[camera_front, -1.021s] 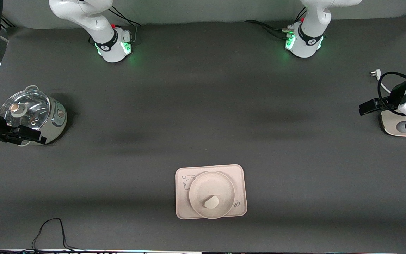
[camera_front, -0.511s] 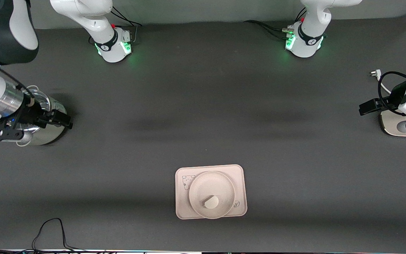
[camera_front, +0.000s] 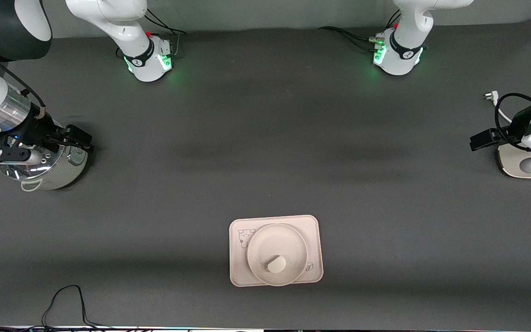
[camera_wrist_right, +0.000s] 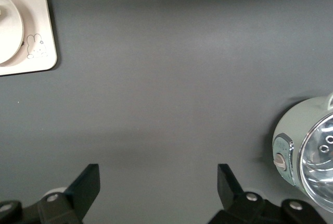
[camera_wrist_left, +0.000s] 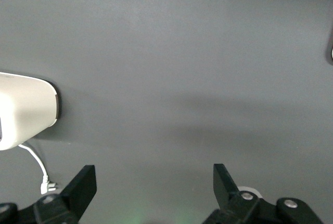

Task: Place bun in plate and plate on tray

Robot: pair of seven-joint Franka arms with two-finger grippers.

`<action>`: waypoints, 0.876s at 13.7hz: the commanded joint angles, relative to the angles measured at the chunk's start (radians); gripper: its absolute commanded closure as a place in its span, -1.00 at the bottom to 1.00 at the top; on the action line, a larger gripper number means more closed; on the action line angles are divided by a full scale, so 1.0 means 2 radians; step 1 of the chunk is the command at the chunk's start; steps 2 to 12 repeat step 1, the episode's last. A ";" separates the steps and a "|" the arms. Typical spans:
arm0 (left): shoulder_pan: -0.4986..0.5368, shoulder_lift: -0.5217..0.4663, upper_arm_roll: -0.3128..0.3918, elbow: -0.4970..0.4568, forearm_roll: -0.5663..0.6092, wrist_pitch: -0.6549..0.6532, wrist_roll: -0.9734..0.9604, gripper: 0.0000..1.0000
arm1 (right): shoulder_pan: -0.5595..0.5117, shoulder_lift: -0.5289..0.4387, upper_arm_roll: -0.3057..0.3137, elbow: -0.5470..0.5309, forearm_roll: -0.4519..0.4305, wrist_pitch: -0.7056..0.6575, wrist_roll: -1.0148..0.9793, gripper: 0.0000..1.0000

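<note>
Sitting low in the middle of the front view, the tray carries the plate, and the bun lies in the plate, toward its lower rim. At the frame's middle-left edge the right gripper hangs over a lidded pot at the right arm's end of the table; whether its claw is spread cannot be told from here. At the middle-right edge the left gripper hangs over the dark table, beside a white appliance with a loose cord and plug at the left arm's end.

In the left wrist view, the left gripper shows its two black fingers spread wide at the bottom of the frame, nothing between them. The white appliance sits at the middle-left edge.

In the right wrist view, the right gripper is likewise spread wide and empty along the bottom. The tray with its small animal drawing fills the upper-left corner, an edge of the plate on it; the pot stands at the lower right.
</note>
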 commanded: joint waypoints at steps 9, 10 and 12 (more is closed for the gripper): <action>-0.003 -0.010 0.003 -0.003 -0.004 0.000 0.003 -1.00 | 0.003 -0.009 0.001 -0.010 -0.009 -0.002 0.010 -1.00; -0.003 -0.010 0.003 -0.003 -0.004 0.000 0.003 -1.00 | 0.003 -0.009 0.001 -0.010 -0.009 -0.002 0.010 -1.00; -0.003 -0.010 0.003 -0.003 -0.004 0.000 0.003 -1.00 | 0.003 -0.009 0.001 -0.010 -0.009 -0.002 0.010 -1.00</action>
